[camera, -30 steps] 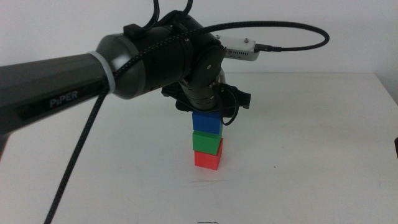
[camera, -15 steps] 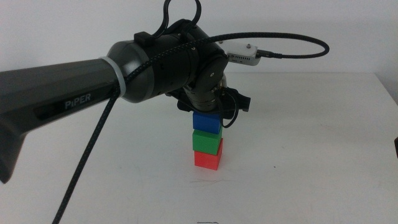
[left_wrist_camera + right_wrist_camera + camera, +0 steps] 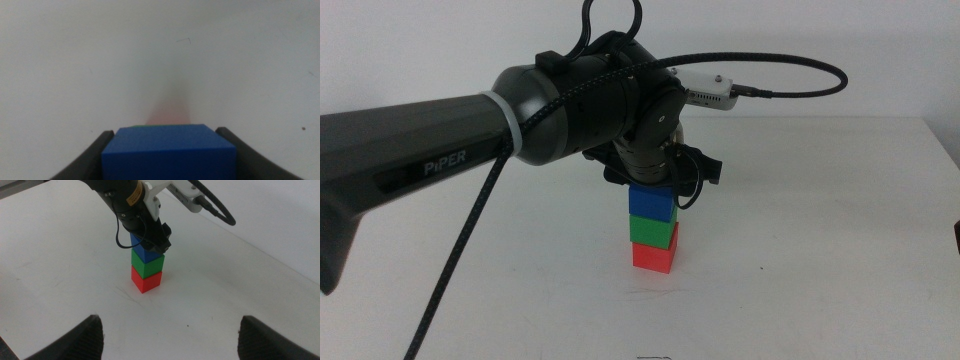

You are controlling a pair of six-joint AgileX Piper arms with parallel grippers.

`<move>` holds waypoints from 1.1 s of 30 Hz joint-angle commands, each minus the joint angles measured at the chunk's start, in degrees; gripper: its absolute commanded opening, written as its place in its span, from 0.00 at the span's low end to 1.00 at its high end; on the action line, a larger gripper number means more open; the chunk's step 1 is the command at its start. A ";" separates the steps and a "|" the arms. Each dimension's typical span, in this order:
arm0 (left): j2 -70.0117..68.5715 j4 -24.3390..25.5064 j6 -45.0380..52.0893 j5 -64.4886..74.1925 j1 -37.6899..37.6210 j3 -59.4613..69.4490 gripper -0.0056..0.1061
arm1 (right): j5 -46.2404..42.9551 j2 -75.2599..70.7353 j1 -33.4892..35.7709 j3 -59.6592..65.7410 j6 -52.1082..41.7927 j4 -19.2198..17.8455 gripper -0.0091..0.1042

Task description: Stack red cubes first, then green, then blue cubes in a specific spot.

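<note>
The left gripper clamps the blue cube atop green and red, mid-table; a skewed release could topple them; the right gripper waits open

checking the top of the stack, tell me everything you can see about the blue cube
The blue cube is small, dark blue and matte, with plain faces and crisp edges. It sits upright and level as the top layer of a three-cube tower, resting on the green cube, which rests on the red cube on the white table. The left gripper comes down from above, its dark jaws flanking the cube's two sides. They still press it.
</note>
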 commanded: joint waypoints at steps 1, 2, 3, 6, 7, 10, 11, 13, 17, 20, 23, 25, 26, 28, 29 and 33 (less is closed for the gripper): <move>-3.04 0.09 0.51 -1.67 -0.13 -1.72 0.26 | -4.01 0.13 -0.32 -1.28 -0.52 -0.92 0.78; -3.04 0.09 0.65 -1.67 -0.13 -1.72 0.28 | -4.01 0.13 -0.32 -1.28 -0.52 -0.92 0.78; -3.04 0.09 0.65 -1.67 -0.13 -1.72 0.31 | -4.01 0.13 -0.32 -1.28 -0.52 -0.92 0.78; -3.04 -0.18 0.77 -1.81 -0.13 -1.72 0.61 | -4.01 0.13 -0.32 -1.28 -0.52 -0.92 0.78; -3.04 -0.18 0.77 -1.81 -0.13 -1.72 0.64 | -4.01 0.13 -0.32 -1.28 -0.52 -0.92 0.78; -3.04 -0.13 0.77 -1.92 -0.13 -1.72 0.71 | -4.01 0.13 -0.32 -1.28 -0.52 -0.92 0.78; -3.04 0.01 0.77 -1.92 -0.13 -1.72 0.73 | -4.01 0.13 -0.32 -1.28 -0.52 -0.92 0.78; -3.04 0.04 0.77 -1.92 -0.13 -1.72 0.75 | -4.01 0.13 -0.32 -1.28 -0.52 -0.92 0.78; -3.09 0.04 0.77 -1.96 -0.13 -1.72 0.79 | -4.01 0.13 -0.32 -1.28 -0.52 -0.92 0.78; -4.56 0.04 0.77 -1.80 -0.13 -1.72 0.82 | -4.01 0.13 -0.32 -1.28 -0.52 -0.92 0.78; -7.53 0.04 1.02 -1.67 -0.13 -1.72 0.84 | -4.01 0.13 -0.32 -1.28 -0.52 -0.92 0.78; -9.89 0.34 1.71 -1.54 -0.13 -1.72 0.84 | -4.01 0.13 -0.32 -1.28 -0.52 -0.92 0.78; -11.30 0.74 2.45 -1.39 -0.13 -1.72 0.84 | -4.01 0.13 -0.32 -1.28 -0.52 -0.92 0.78; -14.02 2.19 3.62 -1.20 -0.13 -1.72 0.84 | -4.01 0.13 -0.32 -1.28 -0.52 -0.92 0.78; -15.47 3.03 4.02 -0.98 -0.13 -1.72 0.84 | -4.01 0.13 -0.32 -1.28 -0.52 -0.92 0.78; -20.79 5.46 4.22 0.14 -0.13 -1.72 0.84 | -4.01 0.13 -0.32 -1.28 -0.52 -0.92 0.78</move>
